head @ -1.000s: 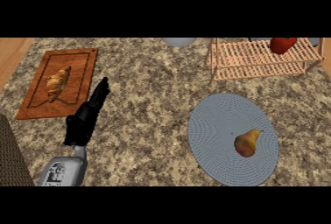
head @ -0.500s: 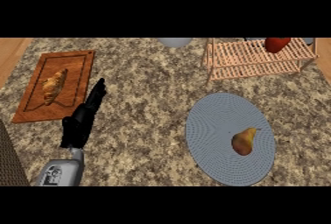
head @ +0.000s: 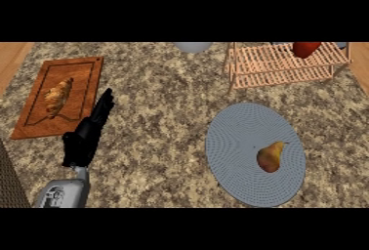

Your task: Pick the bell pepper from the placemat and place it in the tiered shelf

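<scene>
A round blue-grey placemat point(head: 238, 132) lies at the right of the counter. On it rests a yellow-orange, pear-shaped fruit point(head: 270, 156). The wooden tiered shelf point(head: 277, 68) stands at the far right, and a red, pepper-like thing point(head: 306, 49) sits on its top tier, partly cut off by the view's edge. My left hand point(head: 85, 139) hovers at the left with its fingers straight, open and holding nothing, far from the placemat. My right hand does not show.
A wooden cutting board point(head: 79, 73) with a croissant point(head: 57, 96) lies at the far left, just beyond my left hand. A grey bowl point(head: 193, 46) peeks in at the back edge. A dark woven surface point(head: 9, 180) shows at the lower left.
The whole scene has slid slightly to the left in the view. My left hand keeps the same open pose, and the fruit and the red thing stay where they were.
</scene>
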Action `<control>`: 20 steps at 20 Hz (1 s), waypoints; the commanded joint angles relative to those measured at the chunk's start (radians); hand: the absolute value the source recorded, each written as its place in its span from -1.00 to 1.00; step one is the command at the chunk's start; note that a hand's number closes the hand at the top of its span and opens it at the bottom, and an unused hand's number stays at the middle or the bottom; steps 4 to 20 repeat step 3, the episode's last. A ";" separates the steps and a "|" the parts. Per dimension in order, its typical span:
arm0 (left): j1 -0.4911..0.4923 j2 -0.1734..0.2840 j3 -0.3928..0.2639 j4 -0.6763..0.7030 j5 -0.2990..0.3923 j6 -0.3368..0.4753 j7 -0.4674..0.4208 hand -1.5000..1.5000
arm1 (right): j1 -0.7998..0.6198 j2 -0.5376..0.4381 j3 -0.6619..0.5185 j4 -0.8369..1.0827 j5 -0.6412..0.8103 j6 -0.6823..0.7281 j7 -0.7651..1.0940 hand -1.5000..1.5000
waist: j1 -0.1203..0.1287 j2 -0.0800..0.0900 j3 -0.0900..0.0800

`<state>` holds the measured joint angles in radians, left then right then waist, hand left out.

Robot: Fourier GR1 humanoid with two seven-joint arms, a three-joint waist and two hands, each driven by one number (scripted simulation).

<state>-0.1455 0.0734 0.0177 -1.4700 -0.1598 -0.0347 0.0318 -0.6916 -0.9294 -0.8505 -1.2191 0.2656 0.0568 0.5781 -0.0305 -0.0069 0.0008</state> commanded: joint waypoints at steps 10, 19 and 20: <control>0.001 -0.028 -0.022 0.030 -0.025 0.025 -0.037 0.00 | 0.172 -0.152 -0.201 0.083 -0.156 0.217 -0.070 -1.00 | 0.009 0.004 0.000; 0.001 -0.028 -0.022 0.030 -0.025 0.025 -0.037 0.00 | 0.172 -0.152 -0.201 0.083 -0.156 0.217 -0.070 -1.00 | 0.009 0.004 0.000; 0.001 -0.028 -0.022 0.030 -0.025 0.025 -0.037 0.00 | 0.172 -0.152 -0.201 0.083 -0.156 0.217 -0.070 -1.00 | 0.009 0.004 0.000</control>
